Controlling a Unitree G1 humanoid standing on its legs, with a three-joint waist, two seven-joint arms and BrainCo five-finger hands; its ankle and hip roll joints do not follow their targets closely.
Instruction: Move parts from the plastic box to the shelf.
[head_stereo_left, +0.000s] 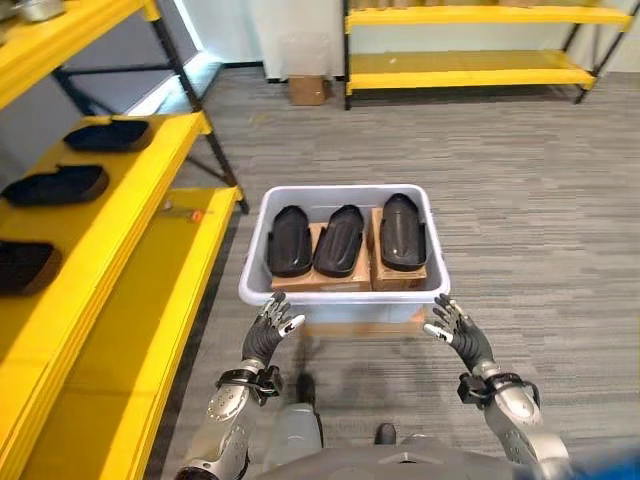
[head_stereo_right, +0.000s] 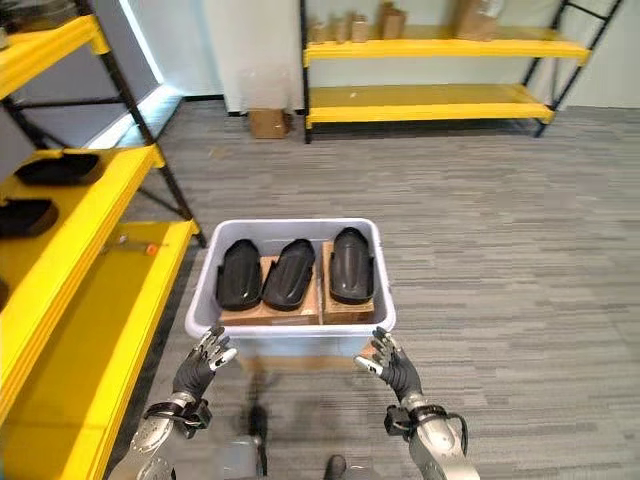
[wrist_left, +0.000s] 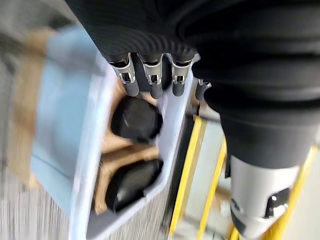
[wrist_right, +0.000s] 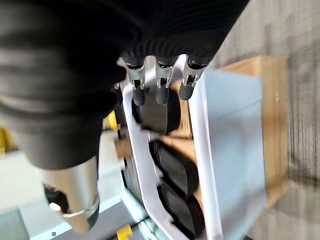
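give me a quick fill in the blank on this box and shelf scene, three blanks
1. The plastic box holds ___ black parts.
2. The parts in the box rest on ___ boxes.
3. The left hand and right hand hover near the box, both holding ___.

Missing words: three; cardboard; nothing

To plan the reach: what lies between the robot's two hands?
The near wall of the pale grey plastic box, seen in the left eye view between left hand and right hand.
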